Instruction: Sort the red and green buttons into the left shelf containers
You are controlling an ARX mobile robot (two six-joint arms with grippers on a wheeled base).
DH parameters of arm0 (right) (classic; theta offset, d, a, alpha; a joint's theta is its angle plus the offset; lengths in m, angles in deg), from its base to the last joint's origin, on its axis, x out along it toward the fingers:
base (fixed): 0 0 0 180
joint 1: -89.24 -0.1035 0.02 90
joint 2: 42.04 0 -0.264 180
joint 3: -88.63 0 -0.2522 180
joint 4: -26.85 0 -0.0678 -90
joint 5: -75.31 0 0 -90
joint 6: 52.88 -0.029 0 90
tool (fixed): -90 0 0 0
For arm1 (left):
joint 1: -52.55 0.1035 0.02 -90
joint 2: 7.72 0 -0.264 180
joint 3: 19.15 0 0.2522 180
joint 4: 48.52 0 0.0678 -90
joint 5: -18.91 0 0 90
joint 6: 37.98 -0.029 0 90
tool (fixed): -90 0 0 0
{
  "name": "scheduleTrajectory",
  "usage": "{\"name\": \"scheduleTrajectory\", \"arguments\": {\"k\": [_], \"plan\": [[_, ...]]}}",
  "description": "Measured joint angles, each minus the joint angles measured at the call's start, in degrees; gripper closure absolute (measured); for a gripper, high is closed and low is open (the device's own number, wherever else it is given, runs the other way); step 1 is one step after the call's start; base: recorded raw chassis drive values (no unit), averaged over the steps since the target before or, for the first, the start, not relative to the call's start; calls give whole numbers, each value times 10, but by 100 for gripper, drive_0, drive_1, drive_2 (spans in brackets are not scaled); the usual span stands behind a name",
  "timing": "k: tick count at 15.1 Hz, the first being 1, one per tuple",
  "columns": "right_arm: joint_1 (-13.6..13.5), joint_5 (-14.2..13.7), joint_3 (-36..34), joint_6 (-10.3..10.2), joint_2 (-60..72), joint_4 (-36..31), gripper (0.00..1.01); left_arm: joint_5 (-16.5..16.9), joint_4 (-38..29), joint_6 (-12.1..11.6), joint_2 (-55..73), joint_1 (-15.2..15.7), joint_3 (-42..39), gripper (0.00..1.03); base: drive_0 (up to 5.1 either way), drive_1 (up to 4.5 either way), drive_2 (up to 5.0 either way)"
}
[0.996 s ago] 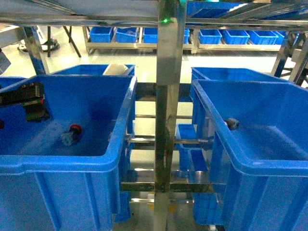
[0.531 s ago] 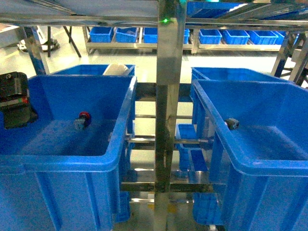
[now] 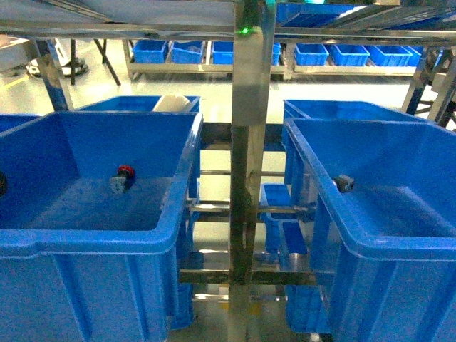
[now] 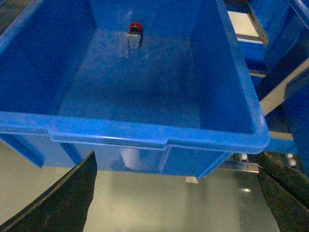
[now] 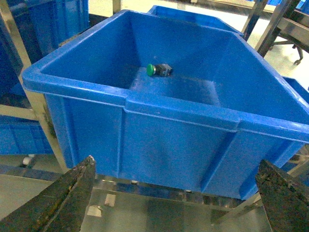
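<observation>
The red button (image 3: 122,177) lies on its side on the floor of the left blue container (image 3: 107,236), close to its back wall; the left wrist view shows the red button (image 4: 135,29) at the far end of that container (image 4: 145,135). The green button (image 5: 158,70) lies in the other container (image 5: 183,116), seen in the head view as a small grey-ended button (image 3: 343,183) inside the right-hand container (image 3: 370,246). My left gripper (image 4: 176,162) hangs open and empty in front of its bin. My right gripper (image 5: 176,160) is open and empty too.
A shiny steel upright (image 3: 251,171) stands between the two bins. More blue bins (image 3: 142,103) sit behind, with rows of small blue trays (image 3: 349,53) on a far rack. A steel shelf frame (image 5: 145,203) runs under the bin.
My left gripper pulled back left out of the left bin and has left the head view. The red button shifted toward the bin's back wall and now lies still.
</observation>
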Motion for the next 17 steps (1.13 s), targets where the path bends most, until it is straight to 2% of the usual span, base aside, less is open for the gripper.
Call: {"name": "scheduleTrajectory", "arguments": {"k": [1,3,9,10,11,12,13,14,15,17], "plan": [[0,0,0,0,0,0,3,-7,15,7,-18,-21,0,5,0,0,0],[0,0,0,0,0,0,3,-17,28,8,-41,-33,1,5,0,0,0],[0,0,0,0,0,0,3,-25,18,8,-70,-32,3,5,0,0,0],[-9,-18,-9,-17,-27,-18,7,-28,-3,-1,-73,-32,-1,6,0,0,0],[-74,-88,-32,-58,-131,-62,20,-17,-182,-63,-117,-14,-69,18,0,0,0],[-107,-112,-33,-83,-133,-76,33,7,-284,-134,-165,19,-139,30,0,0,0],[-102,-123,-33,-96,-134,-90,44,29,-337,-180,-197,49,-177,41,0,0,0],[-102,-127,-33,-106,-134,-99,57,54,-350,-209,-217,80,-192,54,0,0,0],[-102,-125,-33,-110,-134,-107,70,86,-347,-224,-235,103,-207,67,0,0,0],[-102,-126,-32,-112,-133,-112,95,131,-335,-237,-270,149,-239,92,0,0,0]]}}
